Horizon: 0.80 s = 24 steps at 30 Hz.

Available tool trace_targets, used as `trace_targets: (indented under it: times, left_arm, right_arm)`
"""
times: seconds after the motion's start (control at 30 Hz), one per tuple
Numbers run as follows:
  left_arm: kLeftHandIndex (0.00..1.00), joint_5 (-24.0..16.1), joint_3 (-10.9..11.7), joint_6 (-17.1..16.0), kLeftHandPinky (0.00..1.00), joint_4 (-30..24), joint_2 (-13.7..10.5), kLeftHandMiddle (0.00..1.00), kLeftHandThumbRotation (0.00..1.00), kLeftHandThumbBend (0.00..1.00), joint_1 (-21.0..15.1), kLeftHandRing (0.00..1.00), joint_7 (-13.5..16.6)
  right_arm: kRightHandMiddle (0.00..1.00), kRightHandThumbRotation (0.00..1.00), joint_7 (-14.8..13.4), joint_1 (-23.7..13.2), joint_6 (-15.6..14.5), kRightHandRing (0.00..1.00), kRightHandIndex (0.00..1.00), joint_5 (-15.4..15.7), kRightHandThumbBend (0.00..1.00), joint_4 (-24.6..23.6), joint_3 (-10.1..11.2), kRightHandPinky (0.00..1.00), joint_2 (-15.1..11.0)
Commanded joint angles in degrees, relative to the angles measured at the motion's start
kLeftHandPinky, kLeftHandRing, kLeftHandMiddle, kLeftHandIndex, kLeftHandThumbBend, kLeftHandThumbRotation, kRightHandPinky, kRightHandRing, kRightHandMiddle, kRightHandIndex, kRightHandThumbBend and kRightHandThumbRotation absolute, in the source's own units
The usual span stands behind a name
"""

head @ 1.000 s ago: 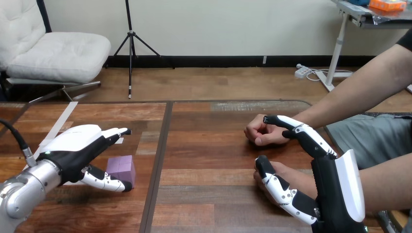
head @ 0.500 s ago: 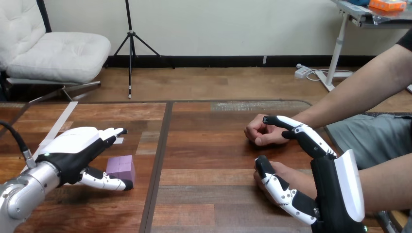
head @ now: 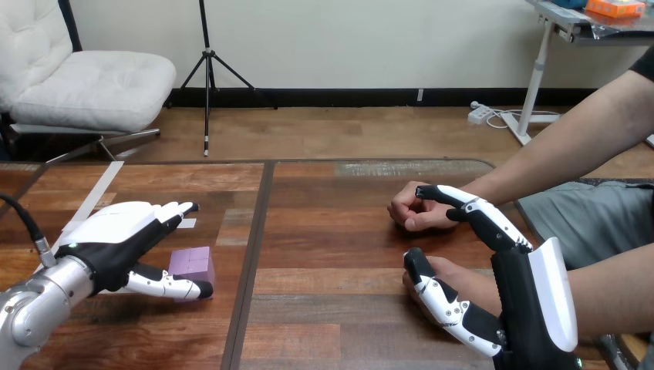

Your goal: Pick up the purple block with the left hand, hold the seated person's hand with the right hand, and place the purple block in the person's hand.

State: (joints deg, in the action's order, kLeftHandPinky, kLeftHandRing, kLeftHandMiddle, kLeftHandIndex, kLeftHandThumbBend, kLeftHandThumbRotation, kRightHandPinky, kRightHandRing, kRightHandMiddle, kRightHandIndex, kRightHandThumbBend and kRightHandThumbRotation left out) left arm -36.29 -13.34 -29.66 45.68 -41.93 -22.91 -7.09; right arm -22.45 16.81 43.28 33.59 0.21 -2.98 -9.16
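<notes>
Dark wooden planks make up the desk [head: 339, 231], which runs wide across in front of the robot, with a person seated at its right side. From where I stand the robot's right hand [head: 532, 308] is held in the air well above it, on edge near the right corner. Its fingers [head: 470, 208] are slightly bent and its thumb [head: 432, 289] is spread wide, so the hand is partly open. The person's nearer hand [head: 455, 271] lies in that gap, partly behind the thumb; I cannot tell whether the two touch. The fingertips reach as far as the person's farther hand [head: 409, 210], a loose fist resting on the wood.

Over at the left, the robot's left hand [head: 116, 235] hovers low, palm down, also open: its fingers [head: 173, 210] stretch out beyond the purple block [head: 193, 260] and its thumb [head: 170, 287] reaches along the block's near side. The block sits flat on the desk between them, close to the dark seam between the boards. A small white scrap of tape [head: 187, 223] lies just beyond it.
</notes>
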Motion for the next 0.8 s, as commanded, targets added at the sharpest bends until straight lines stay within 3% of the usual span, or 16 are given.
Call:
trace_targets:
  times: [0.0, 0.77]
  left_arm:
    - [0.98, 0.6, -0.4, -0.9, 0.95, 1.7, 0.4, 0.99, 0.62, 0.84, -5.5, 0.98, 1.5]
    - [0.97, 2.8, -0.6, -4.3, 0.91, 9.3, 2.0, 0.97, 0.62, 0.83, -9.1, 0.96, -0.4]
  right_arm:
    - [0.77, 0.46, -0.2, -1.9, 0.0, 0.77, 0.74, -0.4, 0.4, -2.5, 0.7, 0.7, -0.2]
    - [0.77, 0.47, 0.1, -1.9, -0.9, 0.77, 0.74, 0.2, 0.41, -3.3, 0.7, 0.7, -0.4]
